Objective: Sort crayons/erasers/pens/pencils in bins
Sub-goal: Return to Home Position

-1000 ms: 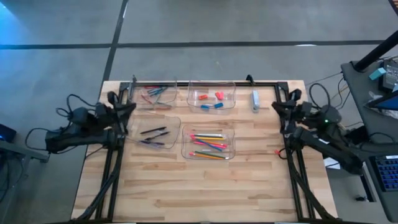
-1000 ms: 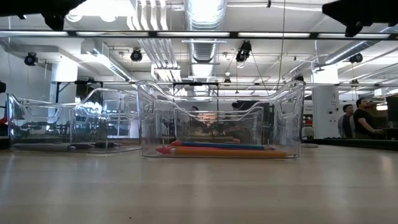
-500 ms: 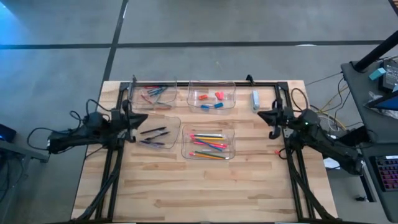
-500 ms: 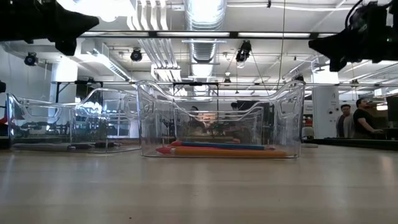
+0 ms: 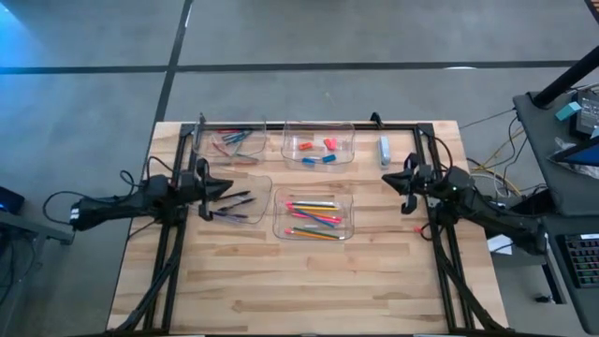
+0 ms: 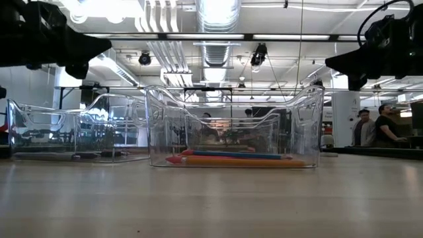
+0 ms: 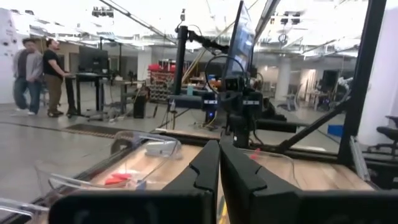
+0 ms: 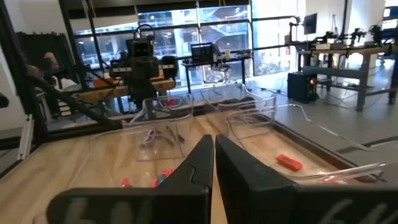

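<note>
The sorting looks nearly finished: the four clear plastic bins (image 5: pixel 318 142) hold the thin bright pencils (image 5: pixel 314 218), dark slim pens (image 5: pixel 231 199), stubby crayons (image 5: pixel 234 139) and small chunky erasers (image 5: pixel 323 150). My left gripper (image 5: pixel 225 186) and right gripper (image 5: pixel 386 179) are clenched, holding nothing. A pale blue-grey oblong block (image 5: pixel 384 150) lies outside, beside the eraser bin.

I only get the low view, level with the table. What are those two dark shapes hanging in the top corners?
Observer: Those are the robot's two grippers. Seen from above, the left gripper reaches over the pens' bin.
Operator: And the other one?
Observer: The right gripper hangs over bare table, beside the pencils' bin.
Operator: Anything lying outside the bins?
Observer: Yes, a pale oblong item lies on the table next to the erasers' bin.
</note>
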Robot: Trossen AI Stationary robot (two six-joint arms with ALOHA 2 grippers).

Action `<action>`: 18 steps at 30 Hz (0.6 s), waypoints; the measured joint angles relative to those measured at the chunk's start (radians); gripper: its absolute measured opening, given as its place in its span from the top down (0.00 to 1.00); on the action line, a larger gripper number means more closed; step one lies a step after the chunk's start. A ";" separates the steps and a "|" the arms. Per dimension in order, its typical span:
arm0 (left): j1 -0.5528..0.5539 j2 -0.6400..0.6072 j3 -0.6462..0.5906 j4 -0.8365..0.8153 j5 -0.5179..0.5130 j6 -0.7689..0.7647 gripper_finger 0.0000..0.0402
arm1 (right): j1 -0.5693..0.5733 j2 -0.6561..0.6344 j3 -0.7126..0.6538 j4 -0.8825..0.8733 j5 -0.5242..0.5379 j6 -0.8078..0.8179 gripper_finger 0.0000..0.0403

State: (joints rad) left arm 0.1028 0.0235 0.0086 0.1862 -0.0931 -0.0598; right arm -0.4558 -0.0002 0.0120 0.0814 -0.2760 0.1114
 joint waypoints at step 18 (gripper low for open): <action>-0.001 -0.001 -0.001 -0.014 0.036 0.013 1.00 | 0.253 0.001 -0.001 -0.004 0.200 -0.041 0.98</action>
State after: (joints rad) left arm 0.1020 0.0227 0.0078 0.1726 -0.0570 -0.0463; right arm -0.2024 0.0010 0.0109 0.0779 -0.0764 0.0703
